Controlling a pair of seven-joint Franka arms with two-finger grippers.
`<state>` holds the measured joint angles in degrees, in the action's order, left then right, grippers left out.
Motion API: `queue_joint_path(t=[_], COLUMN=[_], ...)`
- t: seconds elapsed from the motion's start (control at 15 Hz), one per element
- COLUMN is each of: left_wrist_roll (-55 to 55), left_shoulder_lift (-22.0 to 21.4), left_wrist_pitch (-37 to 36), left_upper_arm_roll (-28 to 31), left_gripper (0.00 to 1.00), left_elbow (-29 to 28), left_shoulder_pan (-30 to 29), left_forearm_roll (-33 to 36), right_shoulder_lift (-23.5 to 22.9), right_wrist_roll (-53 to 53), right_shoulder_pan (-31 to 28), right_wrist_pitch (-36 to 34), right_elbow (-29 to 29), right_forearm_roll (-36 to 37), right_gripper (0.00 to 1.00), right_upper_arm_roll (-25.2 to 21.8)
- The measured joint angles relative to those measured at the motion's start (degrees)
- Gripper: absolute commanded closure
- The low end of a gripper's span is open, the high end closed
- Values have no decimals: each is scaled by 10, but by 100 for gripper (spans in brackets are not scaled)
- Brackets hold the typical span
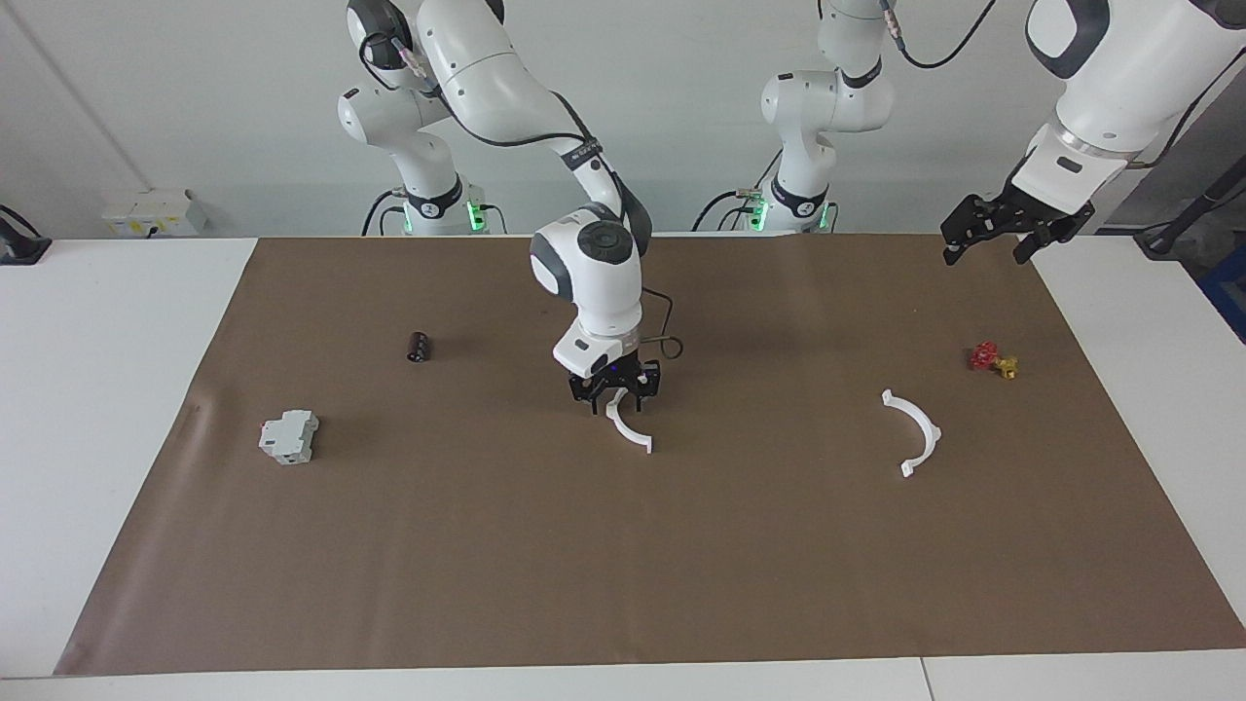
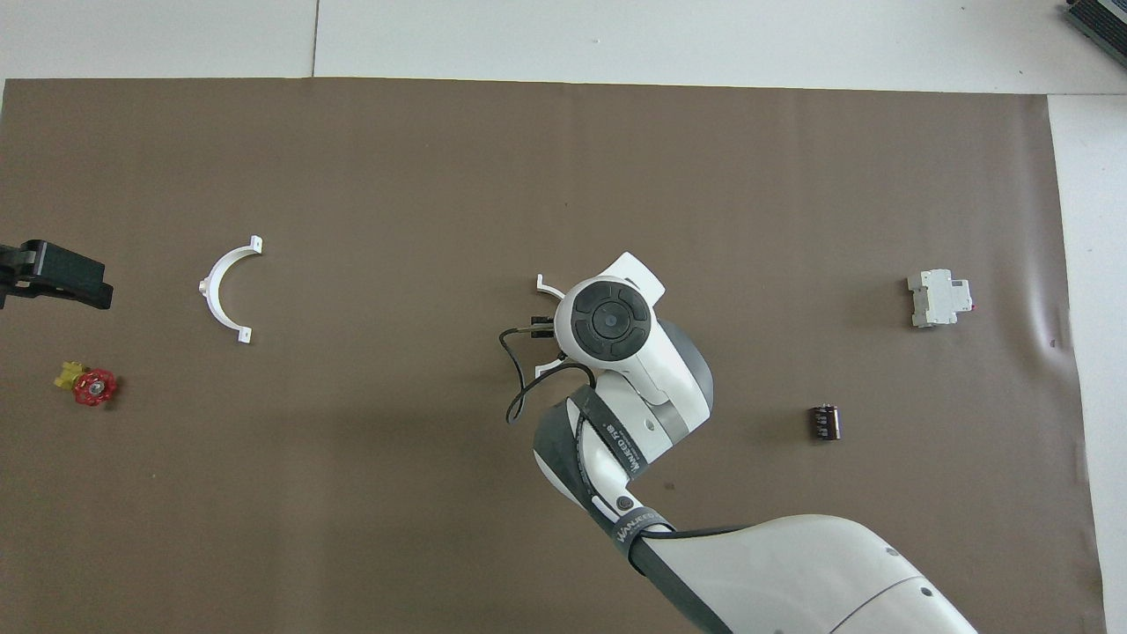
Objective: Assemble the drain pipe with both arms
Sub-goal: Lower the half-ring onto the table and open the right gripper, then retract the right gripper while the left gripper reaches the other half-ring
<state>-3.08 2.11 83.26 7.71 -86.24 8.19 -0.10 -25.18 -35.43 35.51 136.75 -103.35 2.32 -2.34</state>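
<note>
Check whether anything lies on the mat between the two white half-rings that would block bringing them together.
Nothing visible does. The half-ring under the right claw, at mid-mat, and the other half-ring, toward the left arm's end, have only bare brown mat between them. The red-and-gold valve piece sits off that line, nearer the robots.
</note>
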Motion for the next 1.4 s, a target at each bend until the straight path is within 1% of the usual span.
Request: queue_joint_path(t=[0.13, 0.27, 0.47, 0.67, 0.87, 1.07, 1.27, 1.4], left_wrist_roll=[0, 0, 0, 0, 0, -10, -42, -44], left_shoulder_lift=[1, 3, 8, 19, 32, 49, 64, 71], left_wrist_pitch=[0, 8, 42, 82, 127, 161, 246, 274], left_upper_arm_roll=[0, 0, 4, 10, 11, 11, 11, 11], left_gripper=[0, 0, 0, 0, 0, 0, 0, 0], left_elbow=[-1, -7, -34, -58, -83, -100, -159, -181], left_shoulder_pan=[0, 0, -3, -5, -8, -23, -35, -37], left_forearm_roll=[0, 0, 0, 0, 0, 0, 0, 0], right_shoulder_lift=[30, 62, 103, 135, 171, 210, 240, 246], right_wrist_roll=[0, 1, 29, 61, 121, 174, 231, 279], right_shoulder_pan=[-14, -44, -102, -157, -211, -250, -286, -310], right_wrist_pitch=[-24, -43, -76, -123, -200, -285, -371, -420], right_elbow=[3, 3, 4, 10, 30, 49, 80, 113], right_forearm_roll=[0, 0, 0, 0, 0, -2, -12, -13], right_gripper=[0, 0, 0, 0, 0, 0, 0, 0], right_upper_arm_roll=[-5, -7, -7, -7, -8, -8, -11, -12])
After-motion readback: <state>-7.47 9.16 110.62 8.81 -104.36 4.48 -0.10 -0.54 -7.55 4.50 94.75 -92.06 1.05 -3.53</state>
